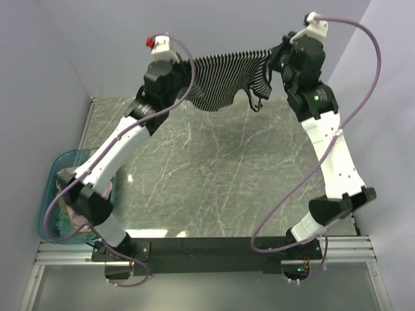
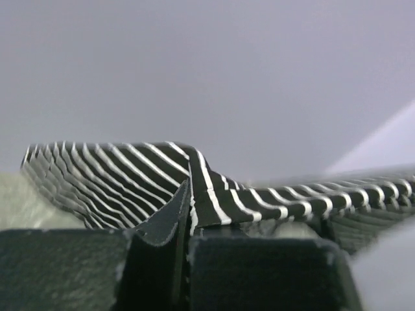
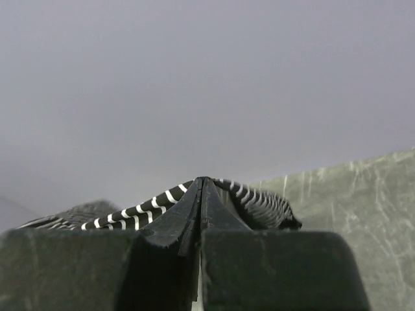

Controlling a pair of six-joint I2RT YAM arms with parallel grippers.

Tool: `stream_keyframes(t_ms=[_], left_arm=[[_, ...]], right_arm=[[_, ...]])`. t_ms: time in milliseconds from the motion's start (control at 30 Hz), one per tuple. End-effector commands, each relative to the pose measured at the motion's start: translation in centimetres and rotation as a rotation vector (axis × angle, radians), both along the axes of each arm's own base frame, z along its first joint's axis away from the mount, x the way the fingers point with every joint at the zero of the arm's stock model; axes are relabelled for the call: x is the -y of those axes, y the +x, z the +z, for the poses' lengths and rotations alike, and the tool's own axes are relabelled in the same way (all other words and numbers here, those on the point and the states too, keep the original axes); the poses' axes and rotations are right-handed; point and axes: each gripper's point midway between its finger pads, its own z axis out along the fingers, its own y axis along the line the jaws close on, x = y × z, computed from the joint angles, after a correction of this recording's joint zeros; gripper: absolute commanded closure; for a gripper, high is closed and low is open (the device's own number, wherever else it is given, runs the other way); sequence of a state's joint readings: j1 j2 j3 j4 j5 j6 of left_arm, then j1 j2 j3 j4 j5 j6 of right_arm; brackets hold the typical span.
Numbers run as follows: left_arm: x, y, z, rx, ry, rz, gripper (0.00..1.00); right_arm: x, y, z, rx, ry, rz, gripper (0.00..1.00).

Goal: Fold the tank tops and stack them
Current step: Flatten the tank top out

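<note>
Your left end effector (image 2: 186, 197) is pinched together on one edge of the striped tank top (image 1: 224, 81). Your right end effector (image 3: 201, 184) is clamped just as tight on the opposite edge, and both wrist views show black-and-white cloth squeezed between closed fingertips. From above, the garment hangs between the two arms at the table's twelve o'clock, with the left grip toward eleven and the right toward one. The cloth is stretched across the top and droops below, apparently clear of the table (image 1: 214, 175). A dark-edged strap dangles near the right grip. The teal tub (image 1: 58, 168) sits beside the table at about eight o'clock, with pinkish cloth (image 1: 76, 217) showing in it.

I read this as the spreading step: the top is lifted and opened out, not yet laid down, with no fold made. Next you'd want to lower both arms together toward six o'clock, so the hanging hem touches first and the cloth drapes flat. Match the arms' heights and hold tension across the span — slack or an uneven drop would likely leave creases. I cannot tell which part of the garment each side holds.
</note>
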State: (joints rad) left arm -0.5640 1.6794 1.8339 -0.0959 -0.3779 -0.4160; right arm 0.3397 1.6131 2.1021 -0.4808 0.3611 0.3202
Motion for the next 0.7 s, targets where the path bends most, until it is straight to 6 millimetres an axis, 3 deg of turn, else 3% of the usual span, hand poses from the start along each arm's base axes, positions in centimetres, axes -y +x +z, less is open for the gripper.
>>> stream_keyframes(t_ms=[0, 33, 67, 100, 133, 167, 200, 233, 267, 333, 367, 400, 467, 533, 667], left_arm=[[-2.5, -3.8, -3.1, -0.108, 0.019, -0.021, 0.98], [-2.2, -4.6, -8.6, -0.218, 0.048, -0.053, 0.98], [-2.1, -5.7, -11.1, -0.280, 0.044, -0.073, 0.98], [-2.3, -7.3, -12.6, -0.328, 0.019, -0.097, 0.98], [-2.2, -9.1, -17.9, -0.448, 0.044, -0.134, 0.98], [-2.3, -10.4, -20.1, -0.508, 0.042, -0.148, 0.97], [-2.4, -11.9, -21.3, -0.546, 0.014, -0.169, 0.89], [-2.8, -13.5, -24.7, -0.627, 0.028, -0.179, 0.76], [-2.4, -14.5, -25.5, -0.661, 0.011, -0.218, 0.66], [-2.0, -16.0, -26.0, -0.685, -0.018, -0.263, 0.46], [-1.9, -16.3, -25.8, -0.686, -0.026, -0.271, 0.39], [-2.1, -16.5, -25.2, -0.675, -0.034, -0.271, 0.31], [-2.6, -16.6, -24.5, -0.676, -0.028, -0.246, 0.27], [-3.5, -16.1, -23.4, -0.668, -0.029, -0.190, 0.25], [-5.7, -15.7, -24.8, -0.721, -0.047, -0.028, 0.31]], right_arm=[[3.0, -1.8, -2.0, -0.031, -0.017, -0.071, 1.00], [2.8, -1.9, -4.4, -0.078, -0.019, -0.057, 1.00], [2.5, -1.9, -10.6, -0.204, -0.046, -0.049, 1.00], [2.5, -3.0, -12.1, -0.224, -0.016, -0.037, 1.00], [2.3, -3.6, -14.8, -0.275, -0.014, -0.025, 1.00], [2.3, -4.6, -20.7, -0.391, -0.034, -0.022, 1.00], [1.8, -5.6, -22.6, -0.426, 0.001, 0.007, 1.00], [1.9, -6.4, -24.9, -0.474, 0.004, 0.003, 1.00], [2.1, -7.6, -28.7, -0.554, -0.002, -0.002, 0.97], [2.1, -8.9, -30.5, -0.585, 0.017, 0.006, 0.76], [2.5, -9.7, -31.8, -0.612, 0.012, -0.006, 0.51], [2.7, -10.2, -31.5, -0.604, 0.020, -0.011, 0.43], [2.6, -11.0, -31.4, -0.597, 0.031, 0.007, 0.34], [2.3, -11.7, -30.5, -0.566, 0.056, 0.021, 0.30], [1.5, -12.5, -32.3, -0.596, 0.054, 0.031, 0.28]])
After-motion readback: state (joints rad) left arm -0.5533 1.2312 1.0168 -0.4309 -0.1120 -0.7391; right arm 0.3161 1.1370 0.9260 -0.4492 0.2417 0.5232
